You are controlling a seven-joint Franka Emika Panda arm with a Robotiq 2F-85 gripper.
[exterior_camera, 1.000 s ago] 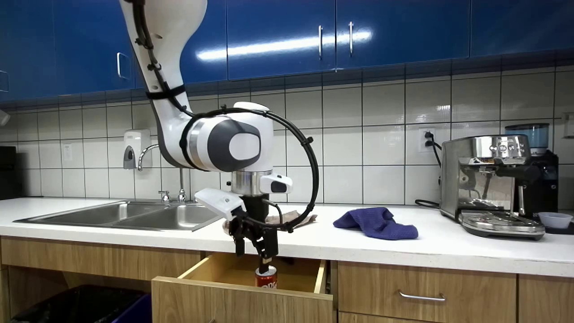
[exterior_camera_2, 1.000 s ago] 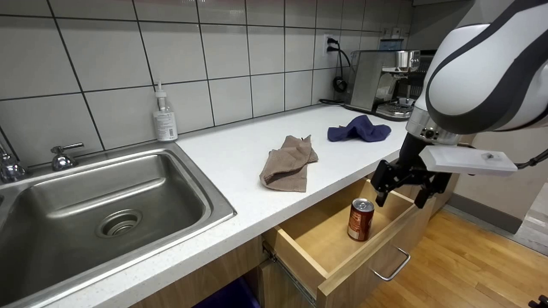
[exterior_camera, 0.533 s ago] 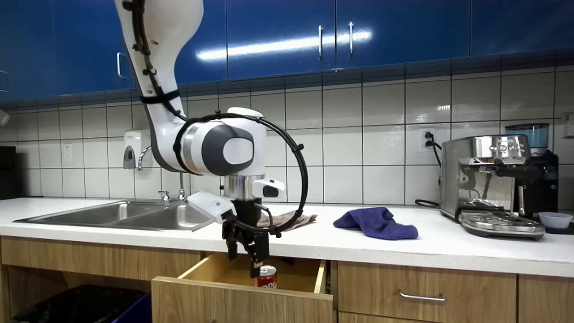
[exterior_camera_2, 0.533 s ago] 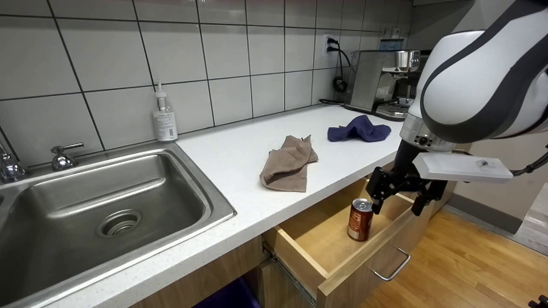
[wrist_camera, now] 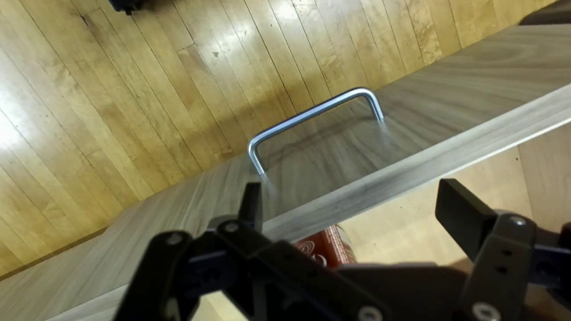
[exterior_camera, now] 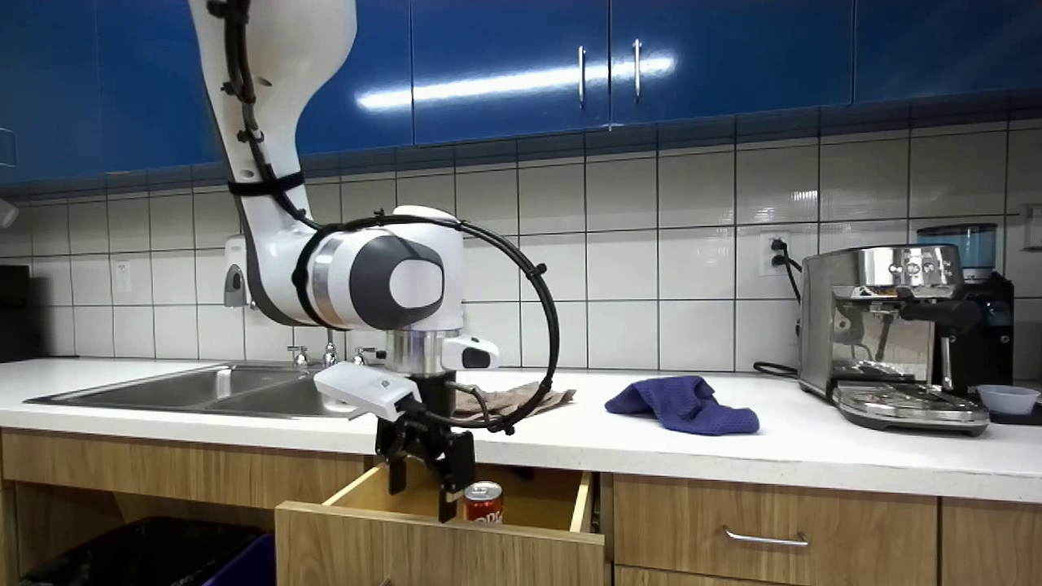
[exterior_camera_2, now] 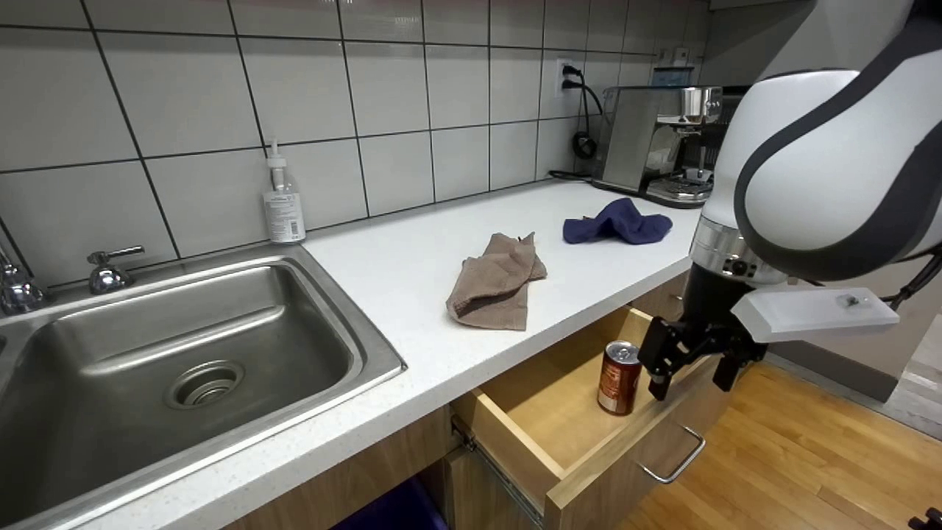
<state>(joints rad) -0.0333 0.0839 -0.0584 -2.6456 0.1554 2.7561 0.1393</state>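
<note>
Kitchen: a pale tiled wall (exterior_camera: 619,334) runs along the far side of a white desk (exterior_camera_2: 397,272), with blue cupboards (exterior_camera: 513,49) above it. Counted left to right along the desk: one steel sink (exterior_camera: 187,391) of two basins; one pump bottle (exterior_camera_2: 285,213) at the sink's far right corner; two crumpled cloths, namely a brown cloth (exterior_camera_2: 497,283) nearer the sink and a purple cloth (exterior_camera_2: 618,223) farther right; one coffee machine (exterior_camera: 871,325) toward the right end; one grinder (exterior_camera: 997,325) and one small bowl (exterior_camera: 1008,400) beside it.

Below the desk, one drawer (exterior_camera_2: 544,390) stands pulled out, with one metal handle (wrist_camera: 308,119) on its front panel (wrist_camera: 330,151). One can (exterior_camera_2: 618,379) is inside, upright on the drawer floor and near the front panel. The can has a red-brown cylindrical body, a silver top and a pale patch low on its side; white lettering shows in an exterior view but is cut off by the panel and cannot be read in full.

One robot arm (exterior_camera: 399,273) carries one black end effector (exterior_camera_2: 692,384) with two fingers (wrist_camera: 464,218). The fingers stand wide apart and hold nothing. The end effector hangs over the front panel, just beside the can; in the wrist view the panel's top edge runs between the fingers. Whether either finger touches the panel or the can cannot be determined.
</note>
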